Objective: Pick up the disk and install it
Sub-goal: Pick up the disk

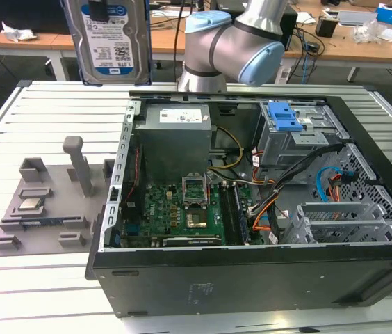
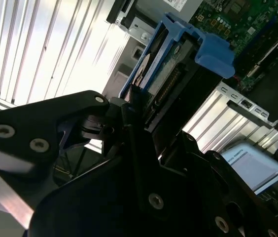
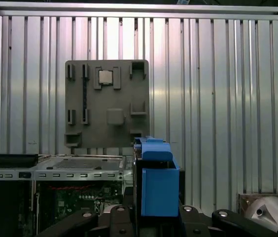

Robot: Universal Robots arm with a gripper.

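A flat silver rectangular hard drive with a white-and-blue label and a blue plastic carrier frame, the disk (image 1: 109, 42), hangs upright in the air off the far corner of the open black computer tower case (image 1: 251, 278), on the exterior view's left. It is pinched at its upper edge by the black gripper (image 1: 98, 8) of the grey-and-blue robot arm (image 1: 234, 42). In the second wrist view the dark fingers (image 2: 135, 106) are pressed together on one narrow end of the drive, and most of its length reaches free beyond them. That hold looks like the weak point: with so much weight past the fingers, a jolt could let the disk pivot or slide out. It would then drop onto the slatted aluminium table (image 1: 36, 292) beside the case, or onto the green motherboard (image 1: 175, 202) inside it. The grey metal drive cage with a blue latch (image 1: 297, 142) sits at the case's other far corner, well apart from the disk, so the load has a long way to swing. Orange and blue cables (image 1: 265, 209) lie loose inside the case just beside that cage and could catch the carrier frame. A disk that has tilted in the grip would likely jam at the cage mouth — not seat. The grey moulded parts tray (image 1: 43, 236), with a small square silver processor chip (image 1: 29, 204) on it, lies on the table just beside the case's wall and could be struck by a fall.
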